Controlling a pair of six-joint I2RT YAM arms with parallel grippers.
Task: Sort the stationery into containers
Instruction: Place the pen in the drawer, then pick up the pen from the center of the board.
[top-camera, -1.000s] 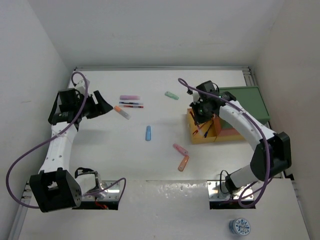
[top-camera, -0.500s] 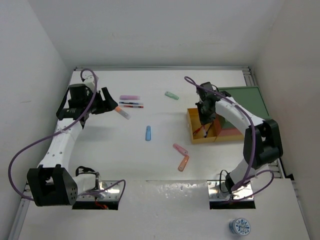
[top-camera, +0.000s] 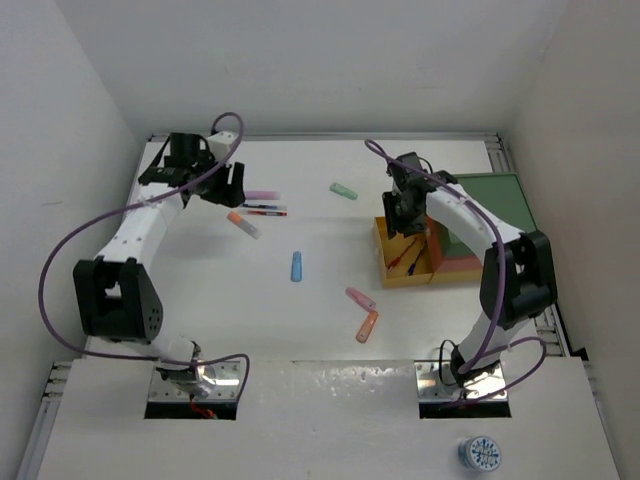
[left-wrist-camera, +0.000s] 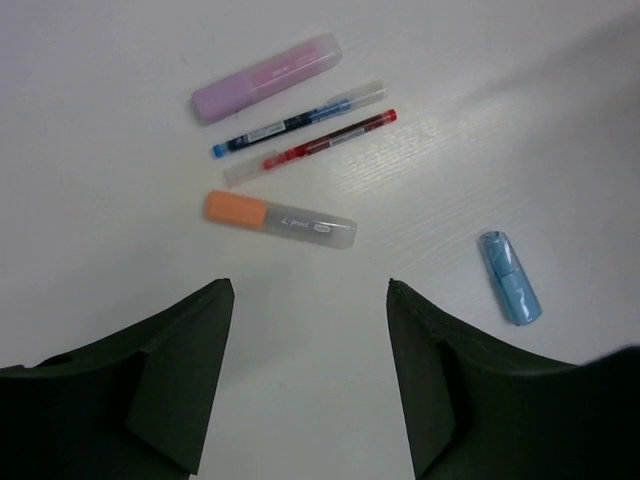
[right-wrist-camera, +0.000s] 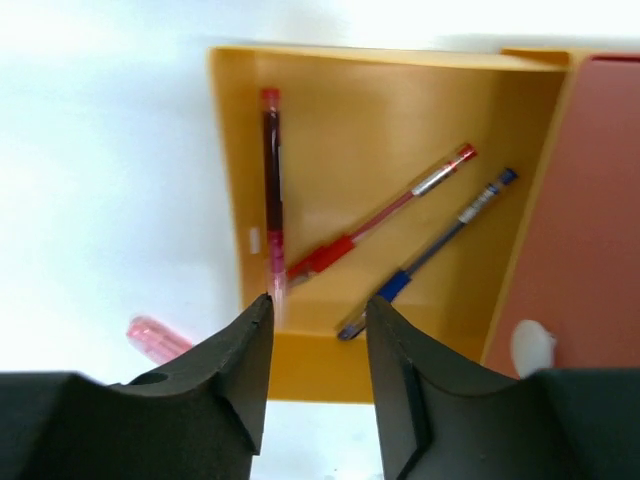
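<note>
Spreading across the whole workspace is a white table, closed in by plain white walls on the left, right and far sides, with metal rails along its edges. At the far left, the left gripper hangs above the surface with its jaws spread wide and nothing between them. Just beyond its fingertips in the left wrist view lies an orange-and-clear marker, lying crosswise to the opening. Past that marker lie a red pen, a blue pen and a lilac marker, all roughly parallel and close together. A blue marker sits alone, well off toward the table's middle. A mint green marker rests near the far edge between the two arms, and a pink marker and a second orange marker lie close together nearer the bases. On the right, the right gripper hovers over the yellow tray, jaws parted and empty. Inside that tray are a dark red pen along the left wall, a bright red pen and a blue-grip pen, both slanted. The red-orange tray touches the yellow one's right side, and the green tray lies beyond them by the right wall.
</note>
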